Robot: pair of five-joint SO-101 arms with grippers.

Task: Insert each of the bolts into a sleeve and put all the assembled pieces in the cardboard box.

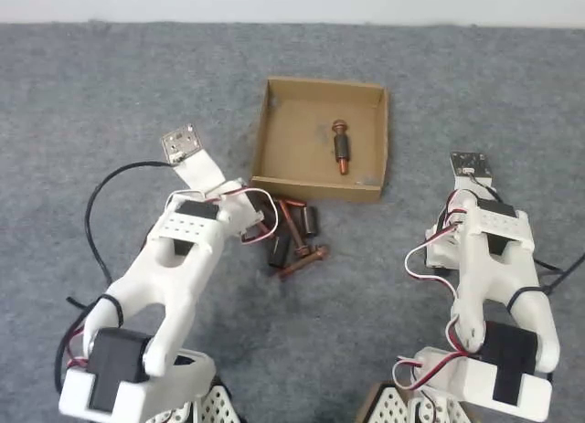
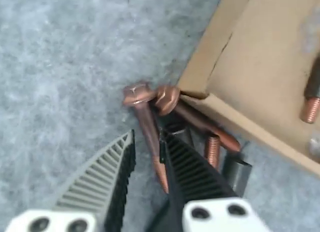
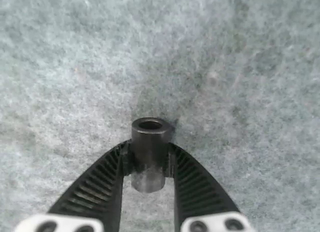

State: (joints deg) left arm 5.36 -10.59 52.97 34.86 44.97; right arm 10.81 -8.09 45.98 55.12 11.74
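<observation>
The cardboard box (image 1: 315, 184) sits at the centre back with one assembled bolt and sleeve (image 1: 340, 147) inside. Just in front of it lies a pile of copper bolts (image 1: 297, 249) and black sleeves (image 1: 312, 221). My left gripper (image 2: 146, 139) is open at this pile, and one copper bolt (image 2: 145, 117) lies between its fingers, close against the dark finger (image 2: 190, 172). A second bolt (image 2: 200, 119) and a sleeve (image 2: 237, 172) lie just beyond, by the box corner (image 2: 200, 89). My right gripper (image 3: 148, 153) is shut on a black sleeve (image 3: 148, 139), whose open end points away from the wrist.
Everything rests on a grey felt-like mat (image 1: 110, 94). The right arm (image 1: 489, 259) stands to the right of the box, apart from the pile. Bare mat lies on both sides of the box and under the right gripper.
</observation>
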